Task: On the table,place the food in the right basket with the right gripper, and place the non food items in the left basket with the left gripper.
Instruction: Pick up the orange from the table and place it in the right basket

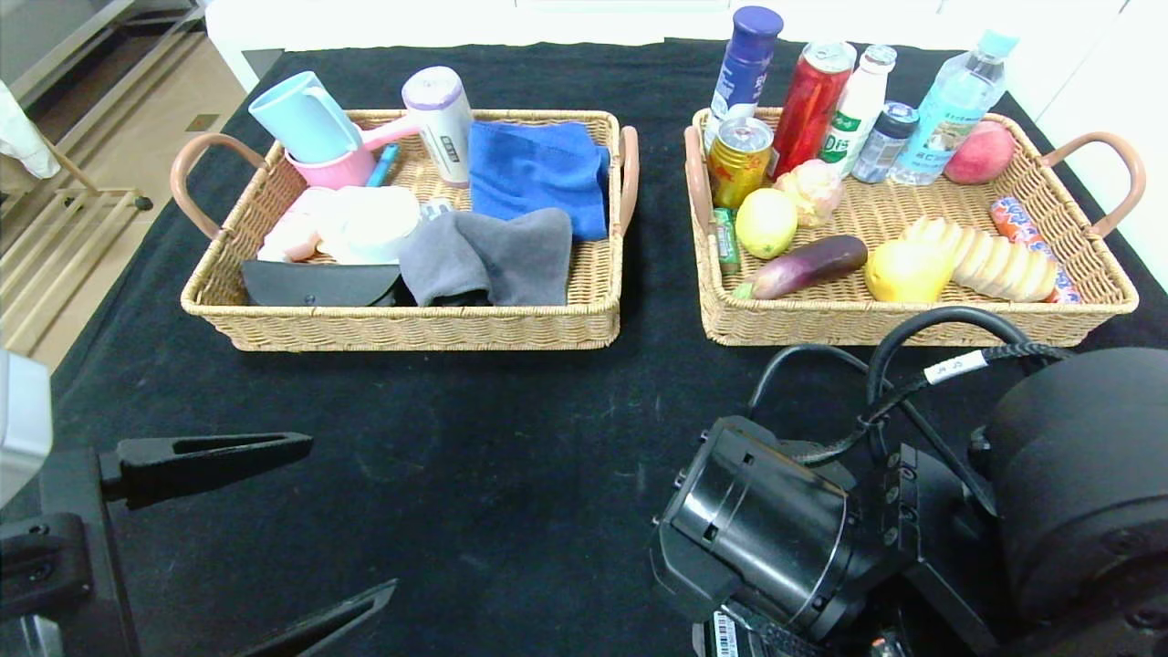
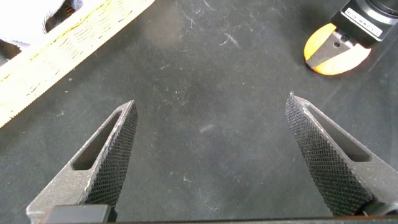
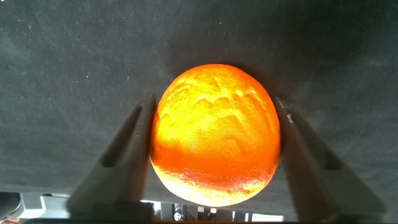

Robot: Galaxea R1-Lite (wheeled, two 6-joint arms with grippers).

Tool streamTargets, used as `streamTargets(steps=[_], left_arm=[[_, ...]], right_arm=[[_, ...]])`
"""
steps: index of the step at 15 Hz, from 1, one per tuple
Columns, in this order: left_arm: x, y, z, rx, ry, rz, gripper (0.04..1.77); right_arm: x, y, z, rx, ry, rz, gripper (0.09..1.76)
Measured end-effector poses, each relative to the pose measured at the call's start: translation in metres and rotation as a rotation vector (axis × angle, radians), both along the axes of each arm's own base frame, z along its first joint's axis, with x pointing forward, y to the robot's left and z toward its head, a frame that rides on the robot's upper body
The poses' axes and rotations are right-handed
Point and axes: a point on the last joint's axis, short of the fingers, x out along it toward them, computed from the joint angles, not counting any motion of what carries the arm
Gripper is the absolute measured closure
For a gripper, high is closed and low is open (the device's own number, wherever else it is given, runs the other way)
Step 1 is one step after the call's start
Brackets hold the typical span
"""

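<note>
The orange [image 3: 214, 134] sits squarely between my right gripper's [image 3: 214, 155] fingers, which touch both sides, gripping it; my left gripper [image 2: 208, 162] hangs open, idle.

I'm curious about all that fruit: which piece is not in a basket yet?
The orange. It sits on the black table between the right gripper's fingers, while the lemon, pear and peach already lie in the right basket.

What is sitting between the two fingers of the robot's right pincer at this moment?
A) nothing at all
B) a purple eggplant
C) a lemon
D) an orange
D: the right wrist view shows a round orange on the black table, with the right pincer straddling it, one finger on each side.
</note>
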Motion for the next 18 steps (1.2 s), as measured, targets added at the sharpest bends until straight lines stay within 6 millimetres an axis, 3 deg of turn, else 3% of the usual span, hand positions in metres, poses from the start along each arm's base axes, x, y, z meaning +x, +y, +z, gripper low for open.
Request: streamTargets(steps=[13,18], left_arm=[[0.0,0.0,-0.001,-0.002,0.004,-0.013,0.09],[0.0,0.0,-0.001,-0.001,0.005,-0.013,0.09]], right_arm=[[0.0,-0.001,-0.001,-0.002,0.005,-0.006,0.66],[-0.008,-0.005,0.009,0.014,-0.009,0.013,0.67]])
